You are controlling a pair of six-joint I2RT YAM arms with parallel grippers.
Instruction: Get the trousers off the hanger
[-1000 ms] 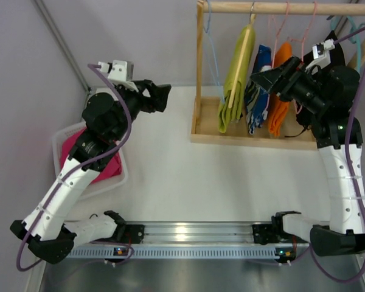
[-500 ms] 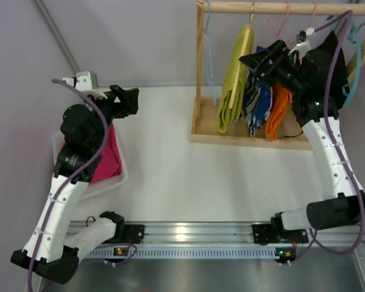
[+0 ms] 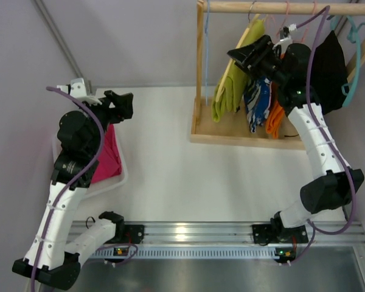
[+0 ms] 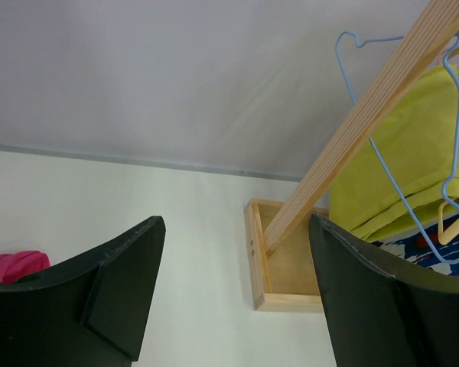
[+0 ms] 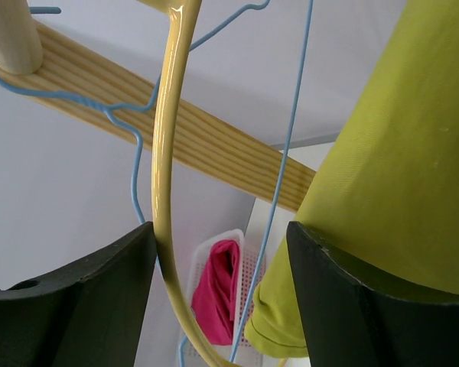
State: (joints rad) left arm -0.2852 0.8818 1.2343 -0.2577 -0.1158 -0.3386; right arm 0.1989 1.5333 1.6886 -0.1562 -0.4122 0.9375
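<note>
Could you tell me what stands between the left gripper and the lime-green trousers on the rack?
Bare tabletop, then the rack's wooden upright and a blue wire hanger, seen in the left wrist view.

lime trousers (image 3: 226, 94) x1 | pink trousers (image 3: 106, 155) x1 | wd rack (image 3: 231, 137) x1 | bskt (image 3: 123, 173) x1 | arms (image 3: 59, 201) (image 3: 321, 143) x2

The lime trousers (image 5: 390, 168) look like matt, finely woven cloth; the yellow hanger (image 5: 166, 168) gleams glossy-smooth; at ten o'clock the rack post (image 5: 214, 149) shows bare, grained wood.

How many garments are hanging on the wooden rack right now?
4: lime-green trousers leftmost, a blue patterned garment next, an orange one beside it, and seemingly a black one far right. Others may be hidden.
</note>
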